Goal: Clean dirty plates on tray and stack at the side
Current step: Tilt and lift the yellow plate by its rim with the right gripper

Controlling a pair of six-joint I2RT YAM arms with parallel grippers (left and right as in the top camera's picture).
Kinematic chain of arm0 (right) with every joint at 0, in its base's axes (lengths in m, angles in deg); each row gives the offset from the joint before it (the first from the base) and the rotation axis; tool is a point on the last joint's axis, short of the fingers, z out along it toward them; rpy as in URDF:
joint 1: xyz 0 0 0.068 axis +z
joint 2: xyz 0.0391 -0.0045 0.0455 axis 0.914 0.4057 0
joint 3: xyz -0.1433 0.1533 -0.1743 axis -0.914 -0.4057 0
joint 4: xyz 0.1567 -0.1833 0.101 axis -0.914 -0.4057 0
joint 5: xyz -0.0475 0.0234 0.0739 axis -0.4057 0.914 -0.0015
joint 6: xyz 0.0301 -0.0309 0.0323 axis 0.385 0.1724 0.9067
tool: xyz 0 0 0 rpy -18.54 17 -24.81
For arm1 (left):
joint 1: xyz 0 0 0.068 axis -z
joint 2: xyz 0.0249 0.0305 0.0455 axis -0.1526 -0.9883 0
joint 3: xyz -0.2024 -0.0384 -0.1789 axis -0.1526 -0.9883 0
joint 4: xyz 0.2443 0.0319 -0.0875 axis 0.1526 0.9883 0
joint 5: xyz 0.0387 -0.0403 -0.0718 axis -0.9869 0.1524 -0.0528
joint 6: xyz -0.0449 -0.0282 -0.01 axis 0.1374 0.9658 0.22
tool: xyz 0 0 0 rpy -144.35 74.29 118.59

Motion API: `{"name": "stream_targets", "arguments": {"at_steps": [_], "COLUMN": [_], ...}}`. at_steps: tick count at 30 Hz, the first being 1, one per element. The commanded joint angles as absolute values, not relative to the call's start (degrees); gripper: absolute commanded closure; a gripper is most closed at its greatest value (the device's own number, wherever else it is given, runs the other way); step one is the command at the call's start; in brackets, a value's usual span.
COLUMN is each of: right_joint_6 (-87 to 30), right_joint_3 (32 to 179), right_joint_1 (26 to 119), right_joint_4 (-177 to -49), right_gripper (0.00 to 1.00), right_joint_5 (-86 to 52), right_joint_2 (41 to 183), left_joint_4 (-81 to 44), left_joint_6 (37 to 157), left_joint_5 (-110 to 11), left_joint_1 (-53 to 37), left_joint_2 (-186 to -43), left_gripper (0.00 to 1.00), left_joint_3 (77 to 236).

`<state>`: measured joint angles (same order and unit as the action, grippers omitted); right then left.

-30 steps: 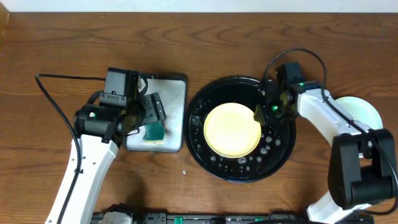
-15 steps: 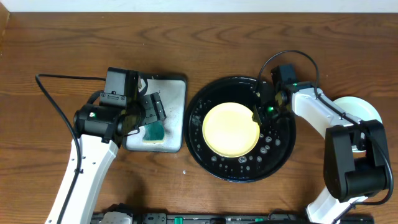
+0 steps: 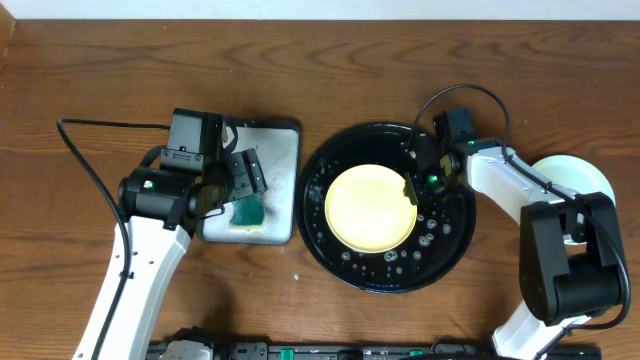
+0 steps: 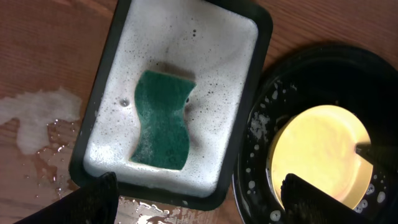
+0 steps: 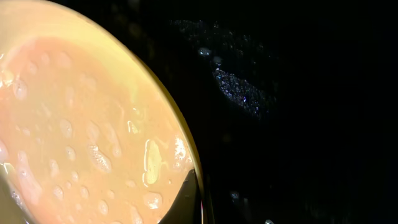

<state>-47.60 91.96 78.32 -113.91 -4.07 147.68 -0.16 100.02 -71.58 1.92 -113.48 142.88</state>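
A yellow plate [image 3: 370, 208] lies wet with soap bubbles in the large black tray [image 3: 455, 245]. It also shows in the left wrist view [image 4: 317, 152] and fills the left of the right wrist view [image 5: 81, 124]. My right gripper [image 3: 415, 185] is at the plate's right rim. One dark finger [image 5: 186, 202] lies on the plate's inner side, close to the middle of the view, so the jaws look shut on the rim. A pale mint plate [image 3: 585, 178] lies at the right, partly hidden by the right arm. My left gripper [image 3: 243, 180] is open and empty over the sponge tray.
The small grey sponge tray [image 3: 285, 150] holds foam and a green sponge [image 3: 247, 212], also seen in the left wrist view [image 4: 161, 121]. A puddle of water [image 4: 37, 118] lies on the wooden table left of that tray.
My right gripper has shifted slightly left, further onto the plate's right rim, and the yellow plate has slid a little left. The left arm has not moved.
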Motion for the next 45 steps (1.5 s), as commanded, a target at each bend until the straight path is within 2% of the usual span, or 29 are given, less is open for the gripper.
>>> {"name": "stream_targets", "arguments": {"at_steps": [1,6,14,20,27,38,45], "right_joint_6": [-43.21,-41.41,-40.19,-40.25,-40.36,-45.26,-49.41], "right_joint_3": [92.44,93.91,93.91,93.99,94.32,94.32,94.32], "right_joint_1": [78.77,80.68,90.07,95.21,107.78,125.44,131.17], "right_joint_4": [-116.01,-120.21,-124.05,-126.30,-126.35,-126.30,-126.30], "right_gripper": [0.99,0.99,0.99,0.99,0.99,0.99,0.99], "right_joint_5": [-11.22,-25.40,-47.26,-53.03,-79.02,-103.67,-106.14], "right_joint_2": [145.80,134.96,120.21,118.59,116.38,116.05,116.05], "left_joint_4": [0.17,0.17,0.17,0.17,0.17,0.17,0.17], "left_joint_6": [99.67,99.67,99.67,99.67,99.67,99.67,99.67], "left_joint_5": [-71.47,-71.49,-71.49,-71.49,-71.49,-71.49,-71.49], "left_joint_1": [1.86,1.86,1.86,1.86,1.86,1.86,1.86], "left_joint_2": [-113.48,-113.48,-113.48,-113.48,-113.48,-113.48,-113.48], "left_gripper": [0.16,0.16,0.16,0.16,0.16,0.16,0.16], "left_joint_3": [143.47,143.47,143.47,143.47,143.47,143.47,143.47]}}
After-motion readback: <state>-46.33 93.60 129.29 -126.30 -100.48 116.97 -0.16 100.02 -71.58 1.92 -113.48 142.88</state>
